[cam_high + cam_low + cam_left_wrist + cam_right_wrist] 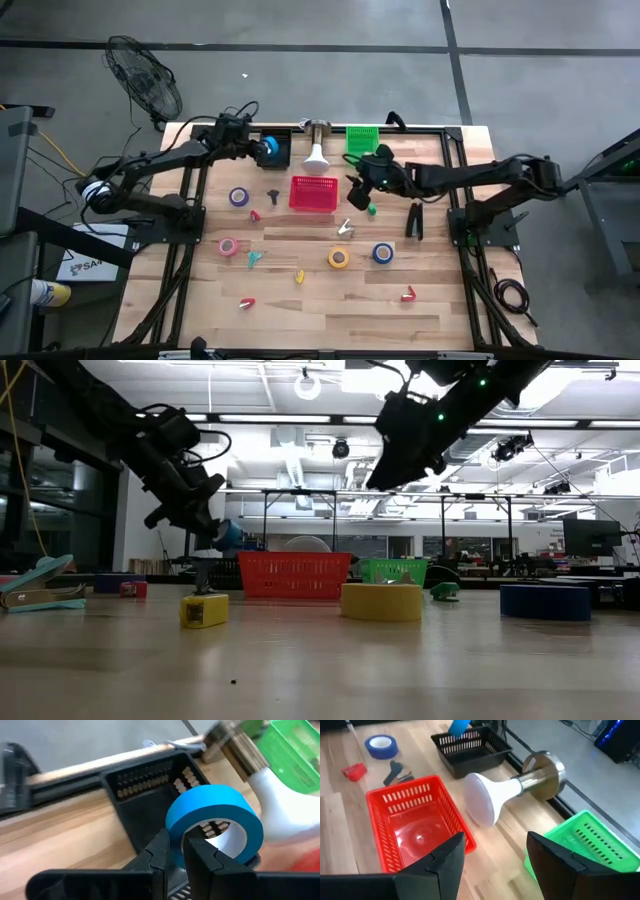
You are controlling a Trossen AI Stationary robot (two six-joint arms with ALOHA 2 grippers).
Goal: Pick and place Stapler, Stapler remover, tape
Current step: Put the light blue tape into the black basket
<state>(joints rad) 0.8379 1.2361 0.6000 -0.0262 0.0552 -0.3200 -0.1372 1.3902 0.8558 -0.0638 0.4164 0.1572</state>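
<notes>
Blue tape roll (215, 822) pinched by its wall between the left gripper's (172, 851) fingers, one finger inside the hollow centre and one outside, held up over the black basket (145, 795) at the far edge of the wooden tabletop (330, 300). Seen from above at the left gripper (262, 149), just over that black basket (276, 150). Next along the far edge: a white-and-brass lamp-like object (316, 145) lying on its side, then a green basket (362, 138). In front of them, a red basket (313, 193), empty in the right wrist view.

Right gripper (362, 182) hovering between the red and green baskets, fingers (445, 857) half open, holding nothing.

Other tape rolls flat on the tabletop: purple-blue roll (239, 197) left of the red basket, pink roll (229, 246) nearer the front left, yellow roll (339, 258) and dark blue roll (382, 253) side by side in front of the red basket. Black stapler (414, 221) lying to the right, near the right arm's base. Small claw-like staple removers scattered about: a black one (273, 195), a red one (408, 294), a yellow one (299, 276).
</notes>
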